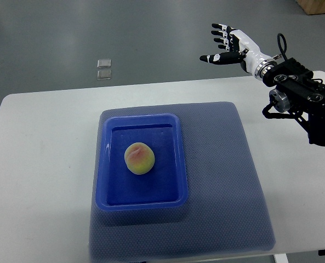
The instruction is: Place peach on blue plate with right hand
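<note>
Peach [140,159], one, lying inside the single blue plate [176,189], on one blue-grey mat [228,186] over the white table [41,164]. Farther back, one right hand [228,45], raised beyond the table's far edge, fingers spread wide, holding nothing.

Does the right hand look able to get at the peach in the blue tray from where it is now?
Probably yes. The right hand is raised beyond the table's far edge, fingers spread and holding nothing. The peach lies uncovered in the blue tray, and nothing stands between them.
</note>
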`<action>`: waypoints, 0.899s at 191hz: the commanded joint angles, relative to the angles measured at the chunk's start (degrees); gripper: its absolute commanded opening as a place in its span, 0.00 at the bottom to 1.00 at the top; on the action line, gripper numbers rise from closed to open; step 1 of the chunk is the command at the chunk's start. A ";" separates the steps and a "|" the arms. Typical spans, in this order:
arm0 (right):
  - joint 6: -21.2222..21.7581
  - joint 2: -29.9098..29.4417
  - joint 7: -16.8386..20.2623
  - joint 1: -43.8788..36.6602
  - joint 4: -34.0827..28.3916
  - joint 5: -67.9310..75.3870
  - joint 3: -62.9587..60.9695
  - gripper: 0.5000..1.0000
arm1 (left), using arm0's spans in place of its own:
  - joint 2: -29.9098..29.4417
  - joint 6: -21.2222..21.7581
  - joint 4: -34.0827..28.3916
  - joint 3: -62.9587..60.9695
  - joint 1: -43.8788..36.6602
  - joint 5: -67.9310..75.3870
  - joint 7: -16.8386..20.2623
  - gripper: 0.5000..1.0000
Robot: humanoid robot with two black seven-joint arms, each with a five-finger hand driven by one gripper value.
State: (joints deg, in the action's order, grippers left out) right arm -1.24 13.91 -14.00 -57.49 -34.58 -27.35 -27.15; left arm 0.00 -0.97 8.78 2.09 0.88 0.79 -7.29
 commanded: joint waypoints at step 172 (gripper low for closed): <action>-0.96 -1.43 -0.06 8.09 1.01 30.61 -8.01 0.86 | 0.00 0.01 0.10 0.28 0.17 -0.18 0.00 1.00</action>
State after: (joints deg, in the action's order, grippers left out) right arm -2.14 12.73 -14.06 -49.95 -33.63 3.42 -35.18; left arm 0.00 -0.97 8.88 2.38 1.01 0.60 -7.29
